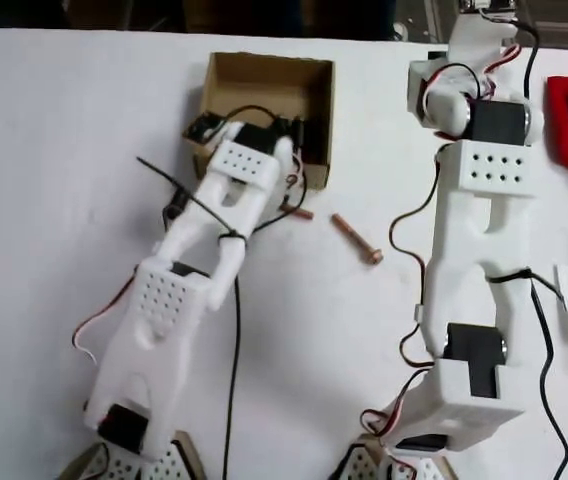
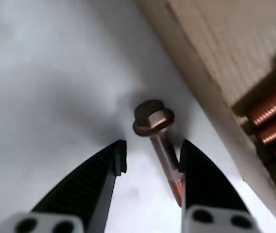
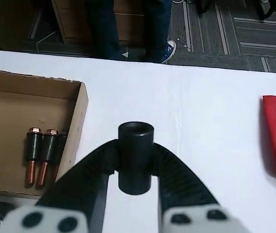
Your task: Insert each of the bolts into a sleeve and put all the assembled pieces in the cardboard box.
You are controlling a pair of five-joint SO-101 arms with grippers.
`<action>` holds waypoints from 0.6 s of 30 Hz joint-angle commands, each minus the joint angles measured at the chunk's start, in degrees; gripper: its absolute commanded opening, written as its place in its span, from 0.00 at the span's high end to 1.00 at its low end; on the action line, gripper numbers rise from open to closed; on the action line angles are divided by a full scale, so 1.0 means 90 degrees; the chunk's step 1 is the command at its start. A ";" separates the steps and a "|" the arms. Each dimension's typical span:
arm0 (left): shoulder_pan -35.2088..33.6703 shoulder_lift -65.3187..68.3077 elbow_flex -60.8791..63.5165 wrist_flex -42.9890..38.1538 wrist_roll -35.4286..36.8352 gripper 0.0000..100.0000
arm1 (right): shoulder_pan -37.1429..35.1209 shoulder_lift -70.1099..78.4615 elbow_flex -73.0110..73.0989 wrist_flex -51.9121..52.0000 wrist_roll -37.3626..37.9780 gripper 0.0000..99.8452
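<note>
I judge the step in hand to be picking up a bolt so that it can be mated with the sleeve I already carry. My left claw [image 2: 152, 148] is about half open over the table [image 1: 64, 200], its jaws standing either side of a copper hex-head bolt [image 2: 153, 119] that lies just beside the outer wall of the cardboard box [image 2: 215, 58]. One jaw touches the bolt's shank and the other stands apart, so nothing is gripped there yet. My right claw [image 3: 135, 162] is closed on a black sleeve [image 3: 135, 145], held upright with its open bore facing up, well apart from the box. Inside the box lie assembled pieces [image 3: 41, 155], and a second loose bolt [image 1: 357, 238] waits on the table between my arms. The next move, I think, calls for closing squarely on the head, not the shank, so the threaded end stays free to enter the bore.
</note>
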 commanded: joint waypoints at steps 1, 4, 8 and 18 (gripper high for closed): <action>-0.0098 -0.0068 0.0024 -0.0215 0.0039 0.81 | -0.0073 -0.0249 -0.0254 -0.0122 -0.0049 0.98; -0.0205 -0.0068 -0.0024 -0.0215 0.0049 0.81 | -0.0073 -0.0249 -0.0254 -0.0122 -0.0049 0.98; -0.0293 -0.0068 0.0024 -0.0361 0.0049 0.81 | -0.0073 -0.0249 -0.0254 -0.0122 -0.0049 0.98; -0.0274 0.0186 -0.0044 -0.0440 -0.0059 0.98 | -0.0073 -0.0249 -0.0254 -0.0122 -0.0049 0.98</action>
